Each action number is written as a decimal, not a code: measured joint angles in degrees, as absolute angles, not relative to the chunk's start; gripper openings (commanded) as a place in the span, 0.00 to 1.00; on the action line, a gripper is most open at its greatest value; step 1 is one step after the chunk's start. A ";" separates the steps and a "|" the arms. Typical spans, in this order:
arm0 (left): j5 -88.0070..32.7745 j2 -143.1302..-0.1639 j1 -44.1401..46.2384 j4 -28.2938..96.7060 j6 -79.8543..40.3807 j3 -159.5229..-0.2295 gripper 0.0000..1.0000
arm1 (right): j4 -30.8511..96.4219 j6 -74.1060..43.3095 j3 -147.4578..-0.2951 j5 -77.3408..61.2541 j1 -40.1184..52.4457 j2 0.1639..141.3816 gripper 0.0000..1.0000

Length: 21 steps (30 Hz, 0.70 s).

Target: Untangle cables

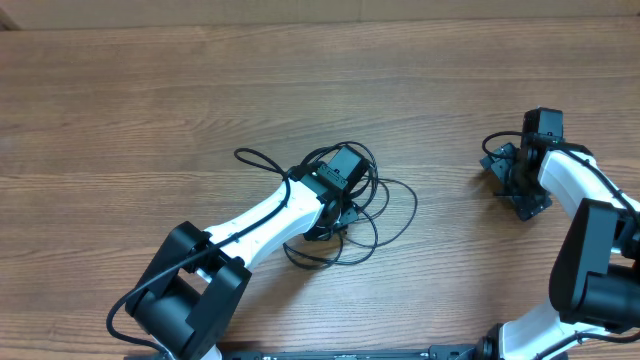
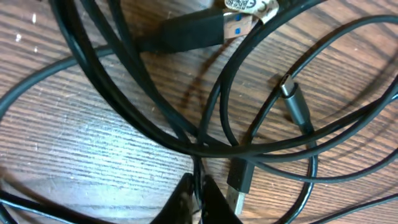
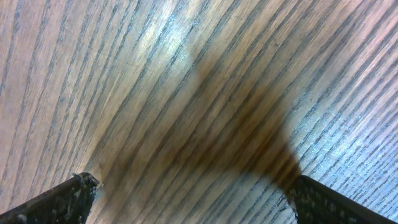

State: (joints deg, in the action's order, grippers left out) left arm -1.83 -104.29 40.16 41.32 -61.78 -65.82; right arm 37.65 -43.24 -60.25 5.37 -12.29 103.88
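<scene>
Cables [image 1: 368, 200] partly hidden beneath left arm [image 1: 268, 215]; left wrist view crops loops.

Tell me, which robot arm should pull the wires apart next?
Left. The left gripper is down among the cables, shut and seemingly pinching one strand. The right gripper hangs open over bare table, away from them.

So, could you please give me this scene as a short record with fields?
cables: black, tangled in overlapping loops near mid-table
plugs: three in the left wrist view; one has a blue insert
left gripper: shut, down in the tangle, seemingly pinching one strand
right gripper: open, over bare wood, well apart from the cables
table: wood grain
</scene>
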 measured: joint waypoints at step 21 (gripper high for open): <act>-1.69 -104.29 40.16 40.64 -61.76 -65.82 0.04 | 37.65 -43.22 -60.25 5.37 -12.29 103.88 1.00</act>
State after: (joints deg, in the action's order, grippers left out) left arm -1.69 -104.29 40.16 40.64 -61.76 -65.82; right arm 37.65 -43.22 -60.25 5.37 -12.29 103.88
